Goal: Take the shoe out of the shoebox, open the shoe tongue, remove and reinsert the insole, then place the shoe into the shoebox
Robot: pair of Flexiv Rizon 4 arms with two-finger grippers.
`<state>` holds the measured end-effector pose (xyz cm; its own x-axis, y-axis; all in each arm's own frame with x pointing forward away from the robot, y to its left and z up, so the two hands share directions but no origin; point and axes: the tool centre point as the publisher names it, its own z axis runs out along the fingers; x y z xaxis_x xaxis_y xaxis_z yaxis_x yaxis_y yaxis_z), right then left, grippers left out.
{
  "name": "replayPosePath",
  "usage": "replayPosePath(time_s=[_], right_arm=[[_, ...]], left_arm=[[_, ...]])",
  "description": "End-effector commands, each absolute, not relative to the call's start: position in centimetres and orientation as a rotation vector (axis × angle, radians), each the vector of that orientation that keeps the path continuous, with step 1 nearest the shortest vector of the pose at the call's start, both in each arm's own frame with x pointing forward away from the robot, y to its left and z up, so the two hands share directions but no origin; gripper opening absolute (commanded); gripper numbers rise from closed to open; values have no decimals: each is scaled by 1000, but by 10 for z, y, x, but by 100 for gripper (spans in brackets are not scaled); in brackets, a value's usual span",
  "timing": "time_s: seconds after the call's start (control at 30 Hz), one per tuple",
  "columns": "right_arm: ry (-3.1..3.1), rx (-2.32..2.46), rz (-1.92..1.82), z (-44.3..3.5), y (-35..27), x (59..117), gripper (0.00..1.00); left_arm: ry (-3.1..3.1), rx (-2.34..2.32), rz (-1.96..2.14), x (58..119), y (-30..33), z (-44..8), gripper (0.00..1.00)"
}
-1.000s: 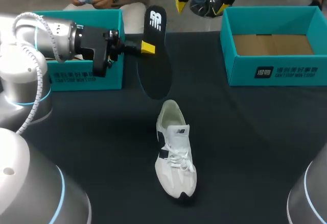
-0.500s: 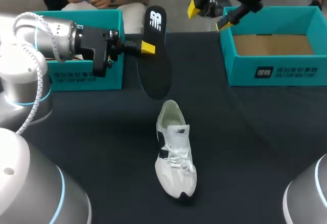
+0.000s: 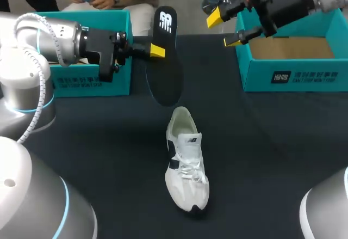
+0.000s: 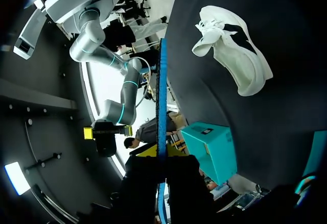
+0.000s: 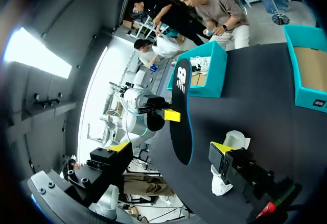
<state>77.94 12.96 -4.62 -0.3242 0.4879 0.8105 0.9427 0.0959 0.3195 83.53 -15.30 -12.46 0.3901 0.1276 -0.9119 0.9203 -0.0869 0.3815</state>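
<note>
Left gripper (image 3: 156,50) clamping insole (image 3: 166,73), one fingertip hidden behind it, right gripper (image 3: 223,30) wide, empty

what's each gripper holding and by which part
Left gripper holds the insole by its side edge, toward the logo end. Right gripper is open, holding nothing.

Even overhead light, white shoe (image 3: 186,163) bright against the dark table (image 3: 272,152), blown-out ceiling glare in right wrist view

Print logged by position, wording not transcribed. The black insole (image 3: 163,65) carries a white logo mark at its heel end. The white shoe (image 3: 186,160) has a small dark mark on its side panel. The left shoebox (image 3: 76,86) and right shoebox (image 3: 293,77) each have dark lettering on the front wall.
</note>
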Motion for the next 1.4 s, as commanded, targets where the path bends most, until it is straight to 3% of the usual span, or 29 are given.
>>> replayPosePath(time_s=[0.03,1.4], right_arm=[[-1703,-1213,-1270,-53,129,777,100],[-1750,-1160,-1316,-97,193,798,100]], left_arm=[[975,1518,-878,836,-154,-125,0],[975,1518,-878,836,-154,-125,0]])
